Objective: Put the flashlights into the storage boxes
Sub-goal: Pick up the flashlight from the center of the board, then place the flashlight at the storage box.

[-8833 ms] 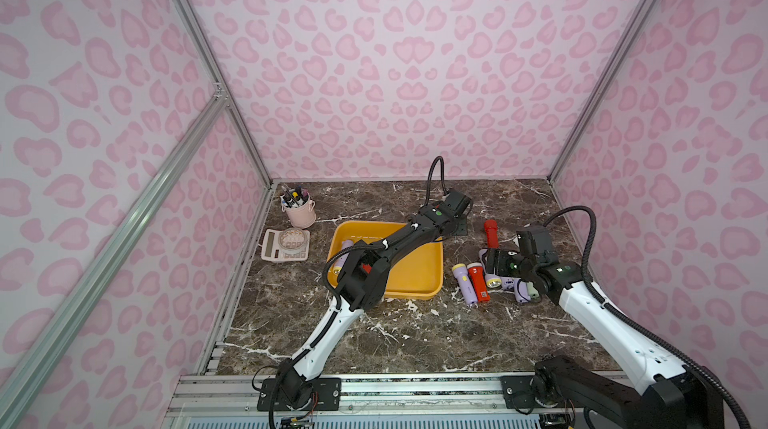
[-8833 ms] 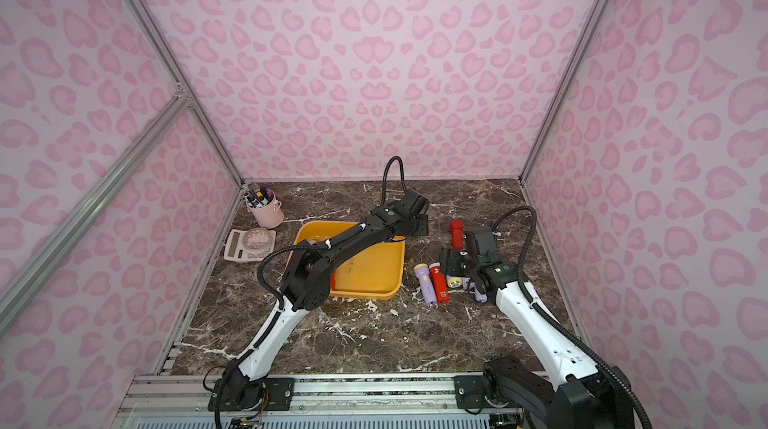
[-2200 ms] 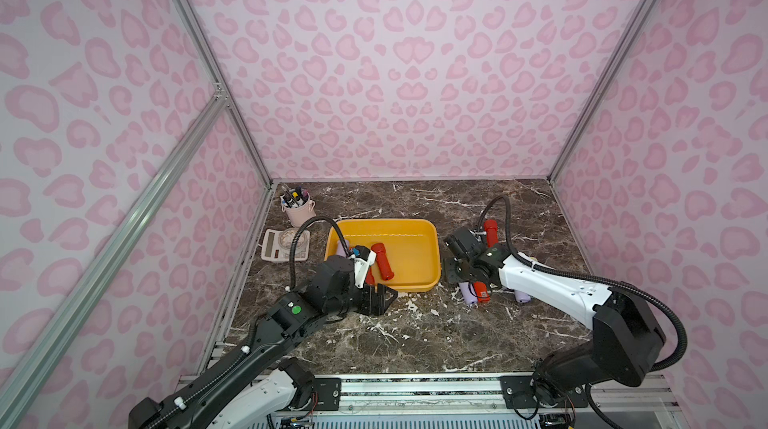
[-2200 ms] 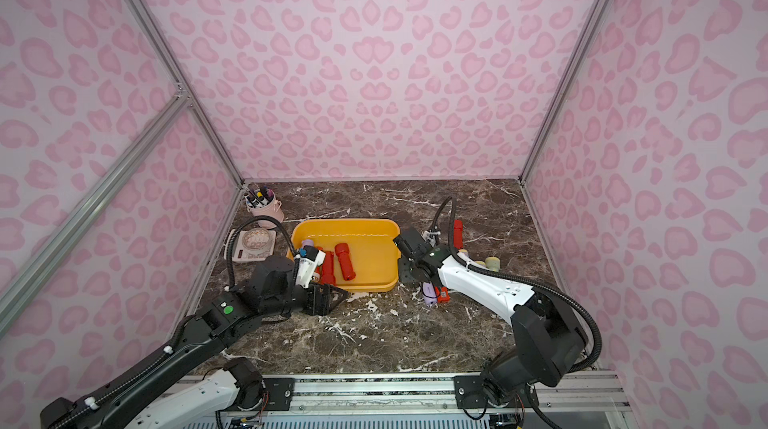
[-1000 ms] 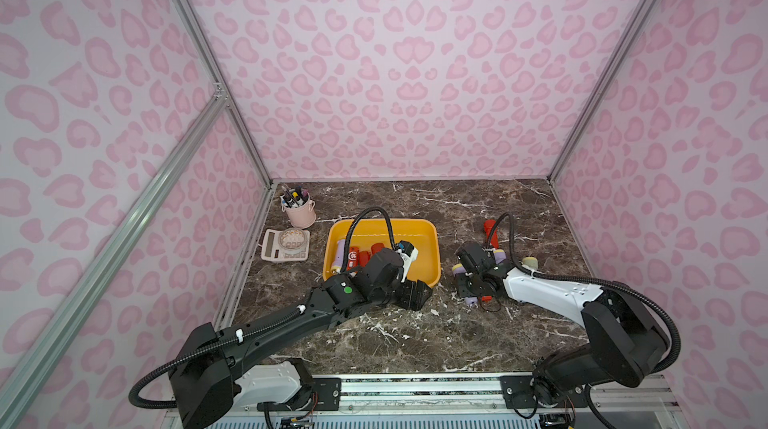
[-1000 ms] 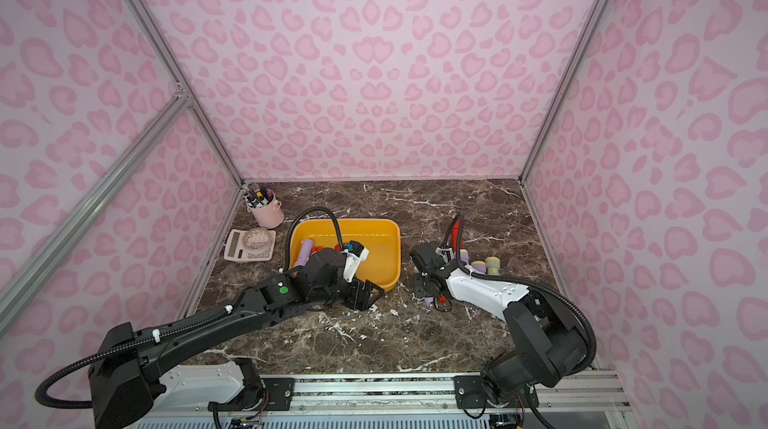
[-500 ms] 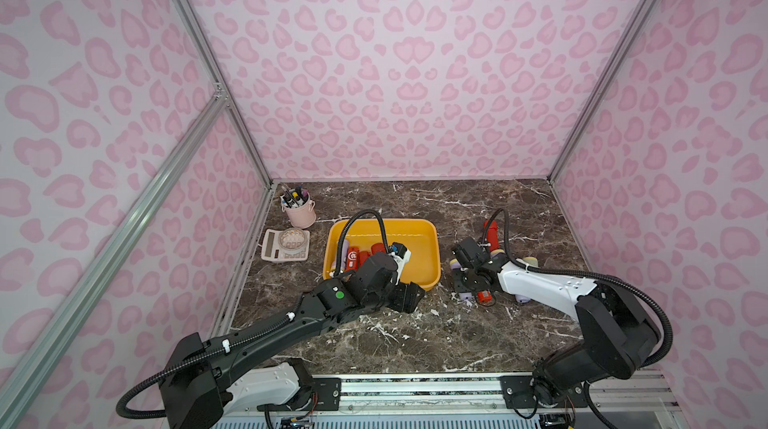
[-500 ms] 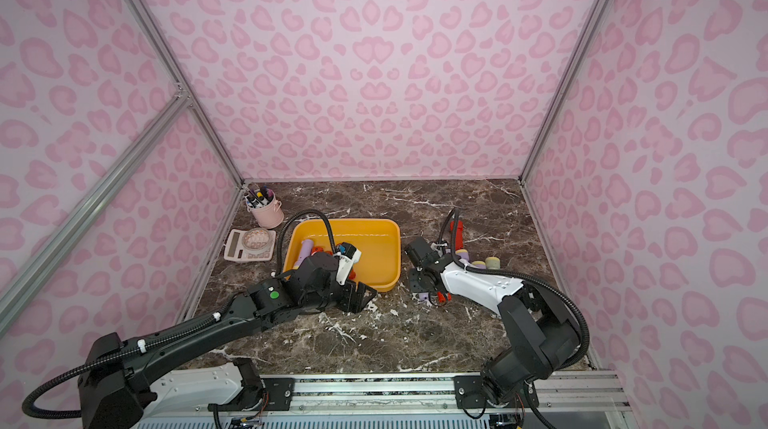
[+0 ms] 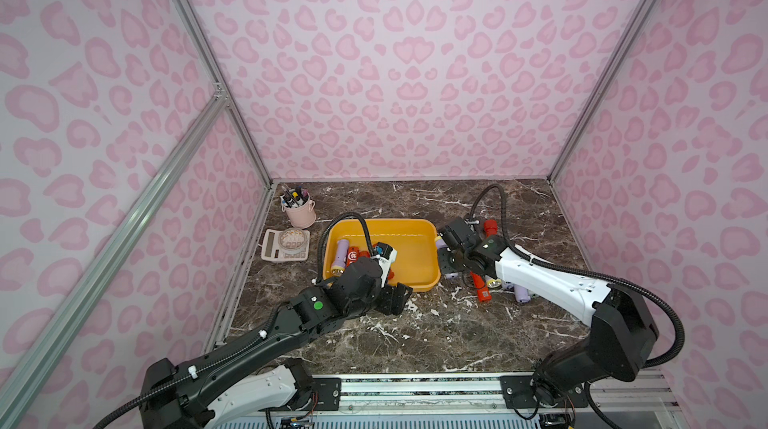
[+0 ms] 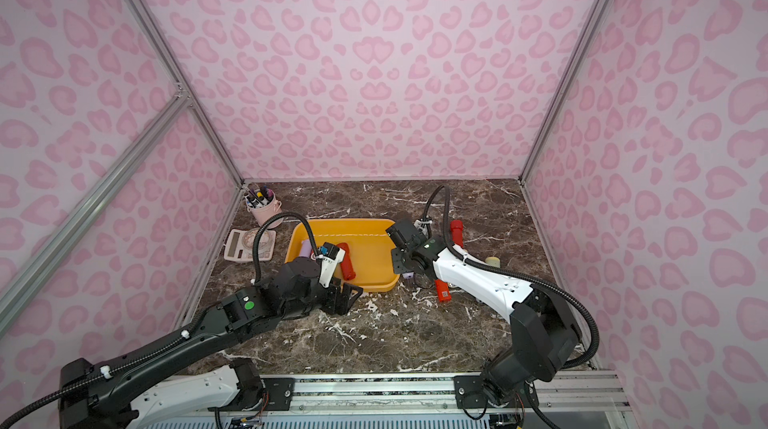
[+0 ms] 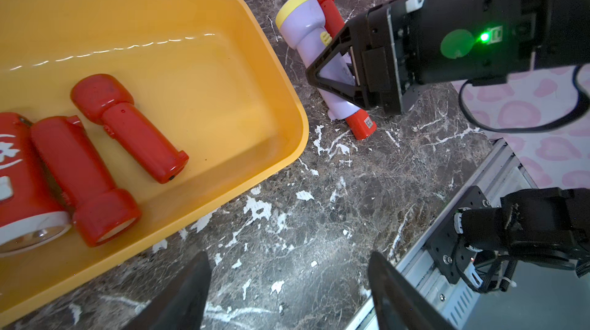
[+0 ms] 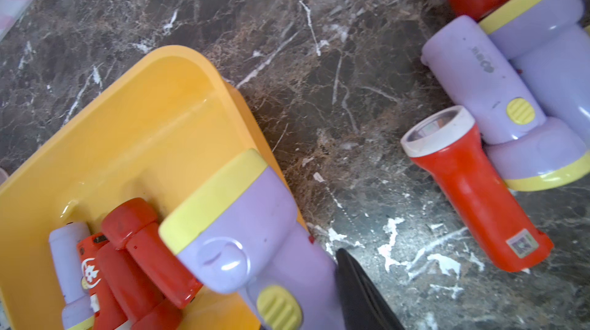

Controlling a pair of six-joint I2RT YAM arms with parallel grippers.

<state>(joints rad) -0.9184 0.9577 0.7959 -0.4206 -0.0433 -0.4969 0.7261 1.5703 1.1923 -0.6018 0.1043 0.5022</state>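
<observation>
Your right claw (image 11: 335, 71) is pinching a lilac flashlight (image 11: 305, 36) just beside the yellow tray (image 11: 282, 82) near the middle of the counter (image 11: 319, 216), red flashlights (image 11: 127, 127) lie inside that tray, and your left claw (image 11: 287, 296) hangs spread over the counter by the tray's near rim.

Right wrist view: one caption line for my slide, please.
Right gripper shut on a lilac flashlight beside the yellow tray; a red flashlight and two lilac ones lie on the table.

Lilac flashlight (image 12: 255, 248) clamped in right gripper (image 11: 322, 69): tail runs off frame. One finger (image 12: 360, 293) shows; its partner hidden, probably behind the body. Near left gripper (image 11: 287, 264), large red flashlight (image 11: 22, 178) cropped by frame edge.
</observation>
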